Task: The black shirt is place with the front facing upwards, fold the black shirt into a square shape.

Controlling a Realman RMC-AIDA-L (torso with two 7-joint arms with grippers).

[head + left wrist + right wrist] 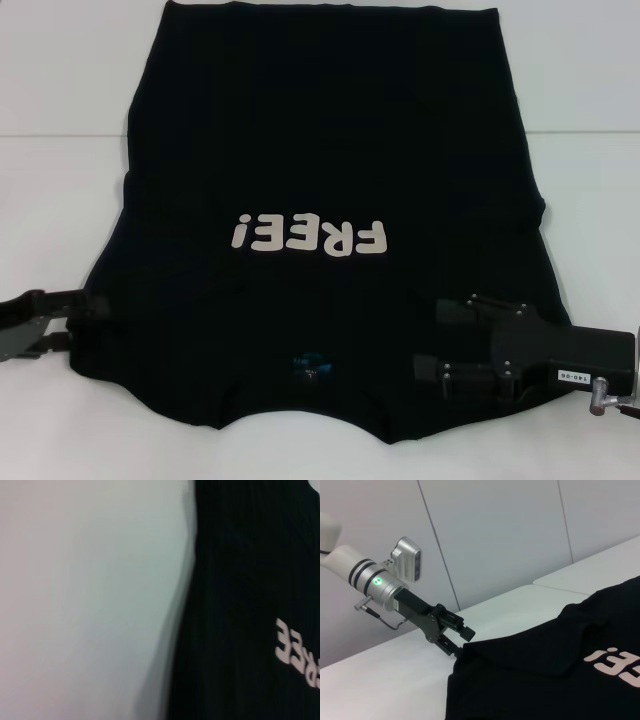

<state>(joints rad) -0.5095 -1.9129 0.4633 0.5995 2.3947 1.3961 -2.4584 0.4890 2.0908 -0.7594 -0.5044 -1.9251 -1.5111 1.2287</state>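
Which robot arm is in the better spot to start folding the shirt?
Probably the left: its left claw already hovers by the black shirt at its edge, still open. The right claw only hangs over the cloth, open.

Head cam: high, looking down over the near table [60, 80] edge, whole black shirt [330, 150] in frame. Left wrist cam: close above the shirt's left edge. Right wrist cam: low, facing across to the left gripper [457, 647]. All share the "FREE!" print [308, 236].

I work in a plain lab or test room: a bare white bench [60, 120] under me, and pale panelled walls [510, 535] with thin seams behind it.
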